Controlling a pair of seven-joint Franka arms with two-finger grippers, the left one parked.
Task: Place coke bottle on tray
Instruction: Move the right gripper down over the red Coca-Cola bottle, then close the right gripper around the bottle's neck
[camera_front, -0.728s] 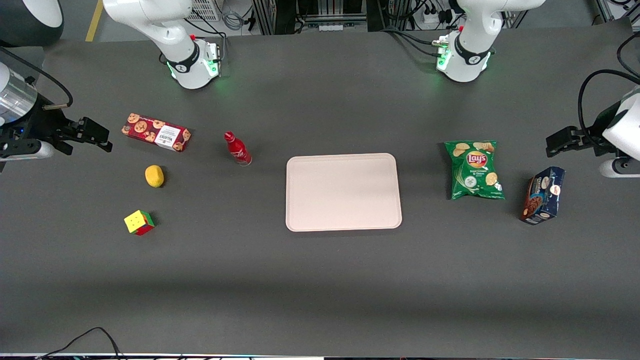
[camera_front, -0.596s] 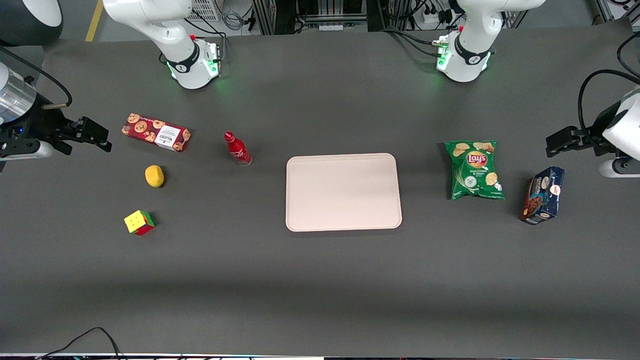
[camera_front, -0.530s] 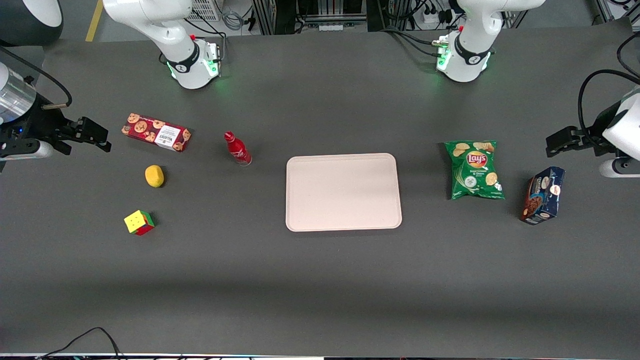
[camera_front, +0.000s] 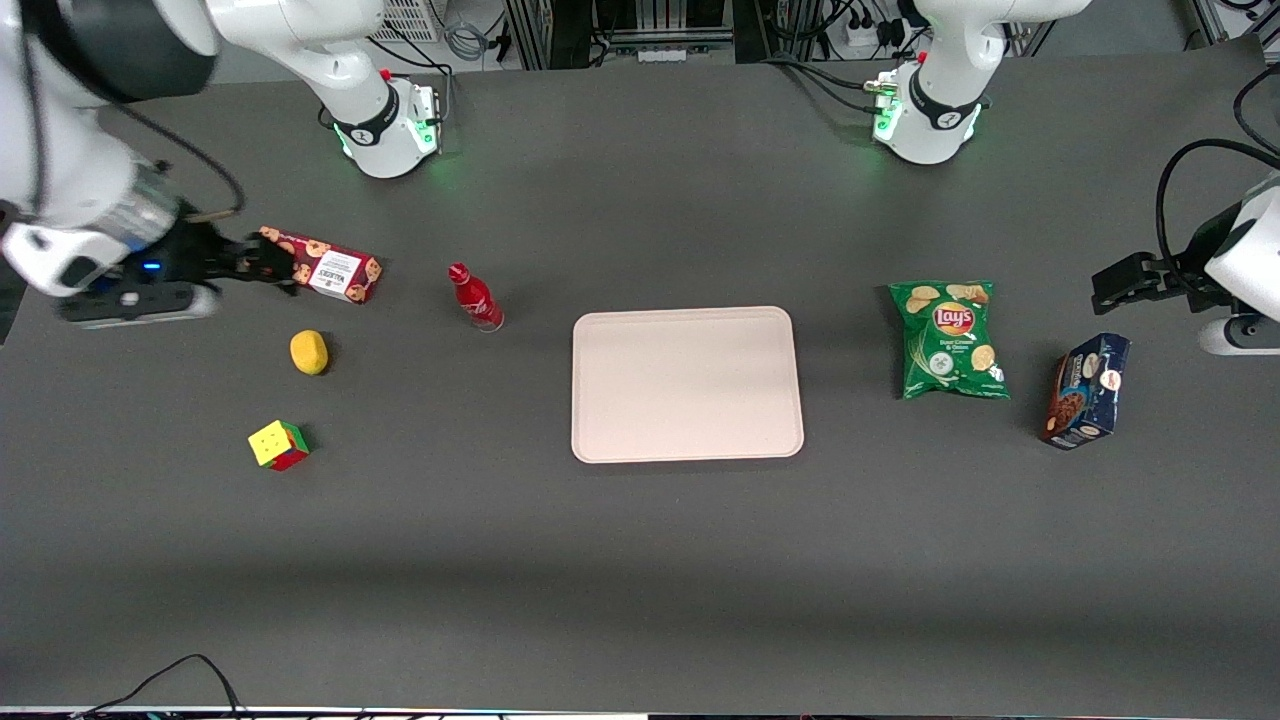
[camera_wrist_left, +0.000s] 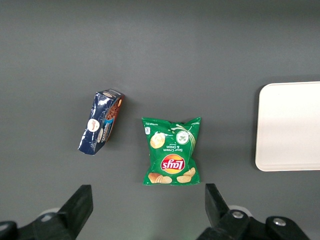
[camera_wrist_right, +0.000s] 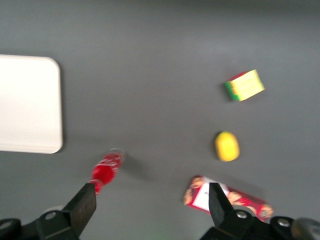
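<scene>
The coke bottle (camera_front: 475, 296) is a small slim red bottle with a red cap, standing on the dark table beside the tray (camera_front: 686, 384), toward the working arm's end. It also shows in the right wrist view (camera_wrist_right: 105, 171), as does the tray (camera_wrist_right: 27, 105). My right gripper (camera_front: 262, 268) is open and empty above the end of the long red cookie box (camera_front: 325, 268), well apart from the bottle. In the right wrist view the gripper (camera_wrist_right: 150, 207) has its fingers spread wide, with bare table between them.
A yellow lemon (camera_front: 309, 352) and a colour cube (camera_front: 278, 445) lie nearer the front camera than the cookie box. A green chip bag (camera_front: 948, 340) and a dark blue box (camera_front: 1087, 390) lie toward the parked arm's end.
My right arm has swung in from the table's end toward the cookie box, and the gripper now hangs over the box's end. The objects have not moved.
</scene>
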